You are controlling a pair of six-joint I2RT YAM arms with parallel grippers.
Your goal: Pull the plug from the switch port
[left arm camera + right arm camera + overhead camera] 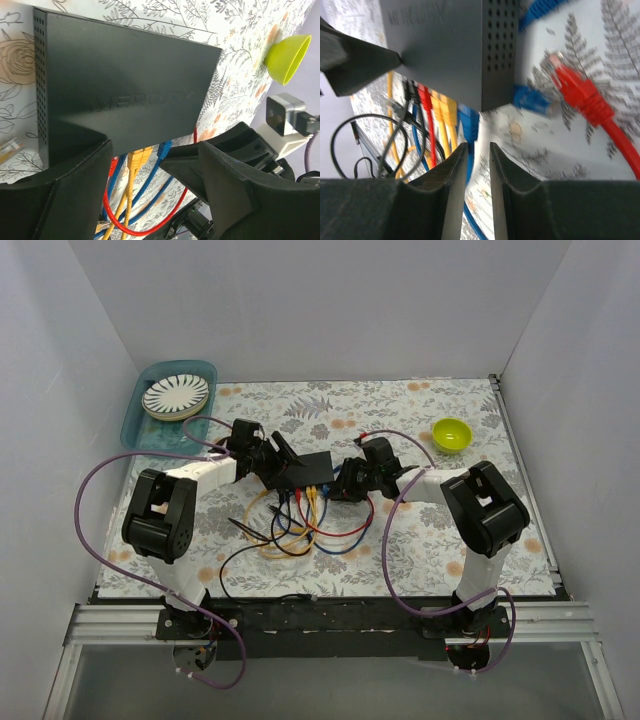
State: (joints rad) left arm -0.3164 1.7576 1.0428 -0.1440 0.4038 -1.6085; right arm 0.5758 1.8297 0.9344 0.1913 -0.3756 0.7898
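Observation:
The black switch [308,470] lies mid-table with its sockets facing the near edge; it also shows in the left wrist view [125,85] and the right wrist view [450,45]. Black, red [423,95], yellow [442,107] and blue [469,121] plugs sit in its ports. My left gripper [268,458] [155,146] is wide open at the switch's left end, one finger [65,195] over its near corner. My right gripper [352,480] [478,145] has a narrow gap, its tips just behind the blue plug, whose cable runs under the gap.
A loose blue plug [535,100] and a loose red plug [577,90] lie on the cloth right of the switch. Tangled cables [300,525] spread in front. A green bowl [451,434] sits back right, a blue tray [150,430] with a plate [175,396] back left.

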